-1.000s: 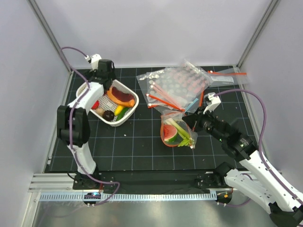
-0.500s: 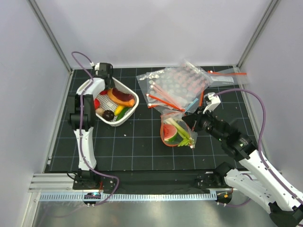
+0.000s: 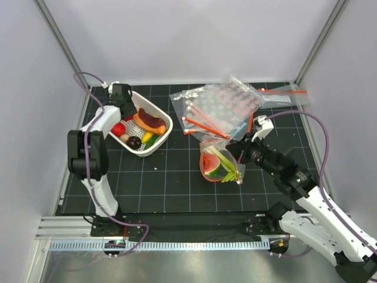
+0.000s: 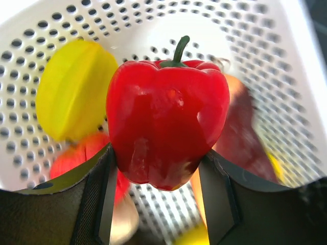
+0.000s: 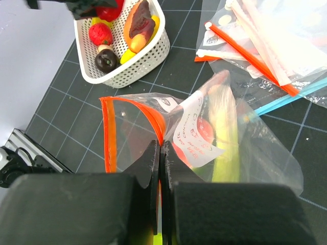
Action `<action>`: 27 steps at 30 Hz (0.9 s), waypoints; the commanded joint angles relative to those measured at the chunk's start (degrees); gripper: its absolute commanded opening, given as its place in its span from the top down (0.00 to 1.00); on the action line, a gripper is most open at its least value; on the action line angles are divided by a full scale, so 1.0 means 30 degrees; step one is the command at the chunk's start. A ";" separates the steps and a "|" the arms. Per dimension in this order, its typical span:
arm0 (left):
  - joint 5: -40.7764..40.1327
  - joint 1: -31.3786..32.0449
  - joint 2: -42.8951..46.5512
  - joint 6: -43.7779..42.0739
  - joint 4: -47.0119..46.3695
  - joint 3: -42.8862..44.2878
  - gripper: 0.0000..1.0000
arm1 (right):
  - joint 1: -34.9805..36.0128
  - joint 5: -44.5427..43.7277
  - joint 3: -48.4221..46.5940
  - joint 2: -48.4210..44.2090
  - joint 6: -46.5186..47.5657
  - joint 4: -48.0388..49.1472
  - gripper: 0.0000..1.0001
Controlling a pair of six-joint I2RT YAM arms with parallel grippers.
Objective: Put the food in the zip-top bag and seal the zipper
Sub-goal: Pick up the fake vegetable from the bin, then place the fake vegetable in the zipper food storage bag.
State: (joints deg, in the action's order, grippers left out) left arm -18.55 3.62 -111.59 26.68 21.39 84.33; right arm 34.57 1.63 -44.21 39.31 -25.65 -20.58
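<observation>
Straddling the red pepper point(image 4: 168, 122) is the left gripper point(image 4: 157, 157).

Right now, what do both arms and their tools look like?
The left arm and right arm have white links, black joint housings and a looping purple cable each. The left tool and right tool have flat black fingers.
</observation>
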 commanded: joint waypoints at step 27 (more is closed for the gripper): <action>0.7167 1.0977 1.9356 0.5024 -1.7232 -1.6158 0.67 | 0.0079 0.0249 0.0848 -0.0329 0.0288 0.2874 0.99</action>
State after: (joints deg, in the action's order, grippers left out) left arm 0.16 34.48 -54.08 44.34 -22.28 36.51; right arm 34.57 2.11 -41.78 39.57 -25.41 -16.69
